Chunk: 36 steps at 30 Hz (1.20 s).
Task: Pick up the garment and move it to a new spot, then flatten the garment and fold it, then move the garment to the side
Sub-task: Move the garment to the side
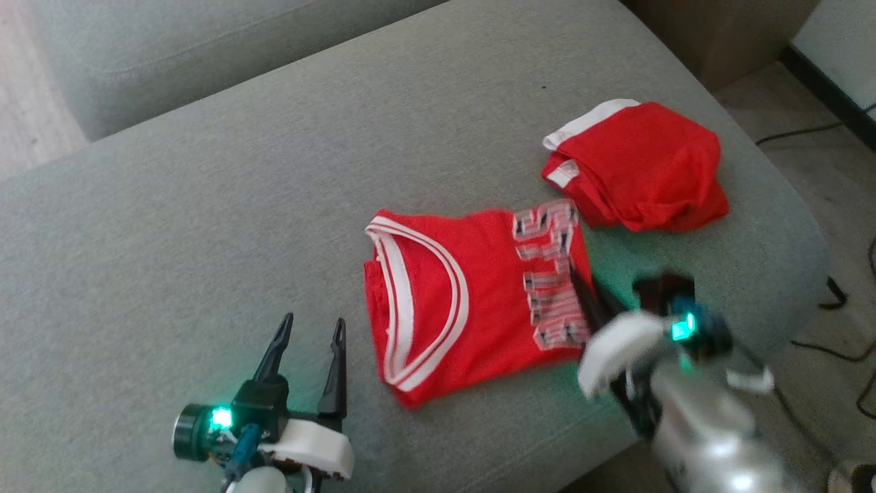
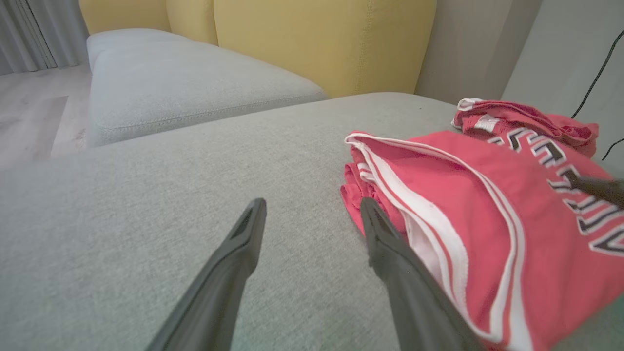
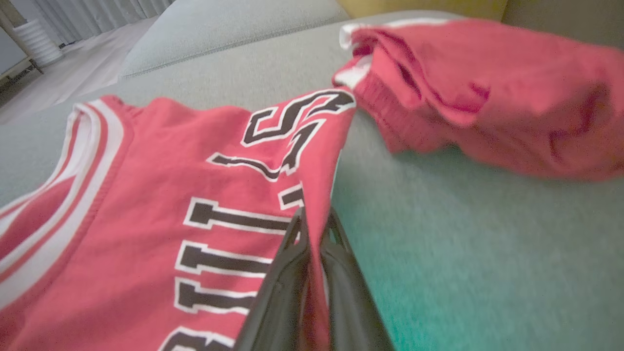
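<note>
SOFA, MID-FOLD: A grey sofa cushion (image 1: 205, 239) runs beneath and ahead of the left gripper (image 1: 313, 325). Just past the right gripper (image 3: 314, 219), off to its right, lies a bundled red cloth (image 3: 487, 97) with white trim, possibly shorts. Far beyond the left gripper's fingers stand a second grey cushion (image 2: 185, 87), yellow backrests (image 2: 317, 39) and pale curtains (image 2: 39, 34). Right of the right gripper, black cables (image 1: 801, 131) trail across the floor (image 1: 766, 103).

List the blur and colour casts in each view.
Head view: the right gripper and its forearm are smeared by motion blur, a green glow spills on the cushion beside it, and the left gripper is sharp. Left wrist view: evenly lit, the jersey trim crisp. Right wrist view: the second red garment is blurred, and green tints the cushion at lower right.
</note>
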Motion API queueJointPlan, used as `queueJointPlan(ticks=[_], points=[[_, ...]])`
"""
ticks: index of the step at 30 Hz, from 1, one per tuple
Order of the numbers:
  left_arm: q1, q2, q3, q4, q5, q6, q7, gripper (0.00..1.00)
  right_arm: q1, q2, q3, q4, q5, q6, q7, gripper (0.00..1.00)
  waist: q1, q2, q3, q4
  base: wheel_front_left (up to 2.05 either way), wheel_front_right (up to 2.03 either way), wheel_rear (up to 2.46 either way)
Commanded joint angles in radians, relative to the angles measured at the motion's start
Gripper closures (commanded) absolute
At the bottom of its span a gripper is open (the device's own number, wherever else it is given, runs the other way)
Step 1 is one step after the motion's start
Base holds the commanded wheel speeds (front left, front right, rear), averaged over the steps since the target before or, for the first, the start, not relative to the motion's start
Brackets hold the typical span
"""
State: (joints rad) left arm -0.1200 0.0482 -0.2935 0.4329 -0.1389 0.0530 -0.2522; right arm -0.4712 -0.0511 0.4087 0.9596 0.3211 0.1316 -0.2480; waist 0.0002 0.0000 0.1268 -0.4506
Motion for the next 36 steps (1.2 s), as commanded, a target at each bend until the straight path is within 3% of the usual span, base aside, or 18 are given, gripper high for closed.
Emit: queueJointPlan(ticks=[1, 6, 13, 14, 15, 20, 26, 31, 36], points=[[-0.030, 0.002, 0.026, -0.020, 0.009, 0.003, -0.010, 0.00, -0.092, 0.001, 0.012, -0.035, -0.017, -0.001, -0.014, 1.00, -0.0002, 0.0000, 0.007, 0.011, 0.00, 0.00, 0.00], [-0.026, 0.002, 0.043, -0.014, 0.026, -0.003, -0.010, 0.00, -0.271, -0.059, -0.010, 0.026, -0.078, -0.001, 0.018, 1.00, -0.0002, 0.0000, 0.023, 0.049, 0.00, 0.00, 0.00], [-0.040, 0.002, 0.056, -0.011, 0.039, -0.012, -0.010, 0.00, -0.453, -0.298, -0.106, 0.198, -0.205, -0.001, 0.097, 1.00, -0.0002, 0.0000, 0.053, 0.114, 0.00, 0.00, 0.00], [-0.046, 0.002, 0.059, -0.011, 0.045, -0.014, -0.010, 0.00, -0.471, -0.326, -0.139, 0.217, -0.222, -0.001, 0.088, 0.55, -0.0002, 0.0000, 0.061, 0.123, 0.00, 0.00, 0.00], [-0.050, 0.002, 0.062, -0.010, 0.050, -0.015, -0.010, 0.00, -0.485, -0.347, -0.169, 0.235, -0.244, -0.001, 0.080, 0.00, -0.0002, 0.0000, 0.065, 0.129, 0.00, 0.00, 0.00], [-0.064, 0.002, 0.089, -0.009, 0.059, -0.011, -0.010, 0.00, -0.515, -0.358, -0.320, 0.253, -0.334, -0.001, 0.019, 0.00, -0.0002, 0.0000, 0.076, 0.150, 0.00, 0.00, 0.00], [-0.060, 0.002, 0.114, -0.009, 0.050, 0.002, -0.010, 0.00, -0.449, -0.220, -0.432, 0.145, -0.412, -0.001, -0.012, 0.00, -0.0002, 0.0000, 0.067, 0.163, 0.00, 0.00, 0.00], [-0.047, 0.002, 0.134, -0.018, 0.040, 0.019, -0.010, 0.00, -0.308, -0.082, -0.433, -0.047, -0.410, -0.001, -0.013, 0.00, -0.0002, 0.0000, 0.051, 0.196, 0.00, 0.00, 0.00], [-0.035, 0.002, 0.159, -0.021, 0.027, 0.033, -0.010, 0.00, -0.151, -0.018, -0.373, -0.178, -0.349, -0.001, -0.014, 0.00, -0.0002, 0.0000, 0.033, 0.259, 0.00, 0.00, 0.00]])
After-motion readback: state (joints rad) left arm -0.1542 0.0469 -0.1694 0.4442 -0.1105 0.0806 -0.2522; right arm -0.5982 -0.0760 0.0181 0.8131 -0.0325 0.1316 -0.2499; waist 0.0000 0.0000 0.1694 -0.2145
